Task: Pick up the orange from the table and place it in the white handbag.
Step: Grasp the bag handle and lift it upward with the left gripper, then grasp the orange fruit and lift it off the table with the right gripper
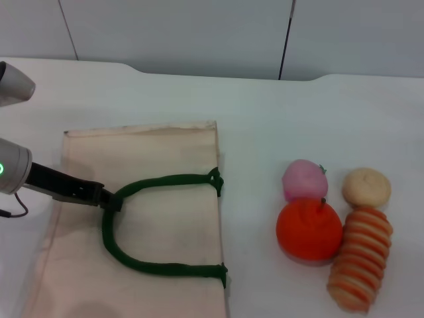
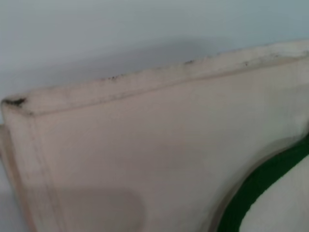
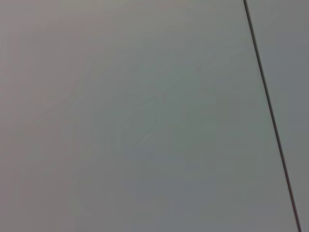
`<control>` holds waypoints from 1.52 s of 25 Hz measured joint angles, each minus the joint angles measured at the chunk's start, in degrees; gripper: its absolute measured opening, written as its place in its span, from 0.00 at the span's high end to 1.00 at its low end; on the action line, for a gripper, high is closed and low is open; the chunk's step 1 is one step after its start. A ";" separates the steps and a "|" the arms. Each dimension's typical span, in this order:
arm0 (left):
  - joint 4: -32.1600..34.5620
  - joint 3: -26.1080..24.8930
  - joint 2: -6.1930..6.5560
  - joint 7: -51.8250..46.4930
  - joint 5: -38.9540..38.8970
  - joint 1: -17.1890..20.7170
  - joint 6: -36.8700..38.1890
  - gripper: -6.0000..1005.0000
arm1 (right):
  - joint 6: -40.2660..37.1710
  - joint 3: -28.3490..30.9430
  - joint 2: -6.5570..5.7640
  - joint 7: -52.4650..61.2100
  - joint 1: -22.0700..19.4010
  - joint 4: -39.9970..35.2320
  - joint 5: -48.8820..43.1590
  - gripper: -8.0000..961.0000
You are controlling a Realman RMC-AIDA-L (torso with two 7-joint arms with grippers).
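Handbag (image 1: 165, 218): flat | orange (image 1: 309, 230): on table | left gripper (image 1: 109, 199): jaws holding green handle (image 1: 146, 265)

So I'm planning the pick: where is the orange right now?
In the head view the orange sits on the table's right side, right of the white handbag, just in front of the pink fruit and against the striped roll.

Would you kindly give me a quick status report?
Left hand at the white handbag handle. Right hand unseen. Orange on table, touching pink fruit and striped roll.
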 joint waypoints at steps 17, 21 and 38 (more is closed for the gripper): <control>-0.81 0.04 1.42 2.96 -13.41 1.47 6.58 0.86 | 0.31 -0.90 -0.20 4.59 -0.48 -0.90 -1.31 0.08; -0.93 0.05 2.03 4.44 -18.33 1.49 9.92 0.86 | 0.96 -1.03 -0.27 11.46 -0.64 -4.92 -7.41 0.08; -2.33 0.05 3.61 6.41 -34.68 1.55 19.75 0.86 | 22.15 -9.26 -1.08 32.23 2.22 -23.73 -39.47 0.08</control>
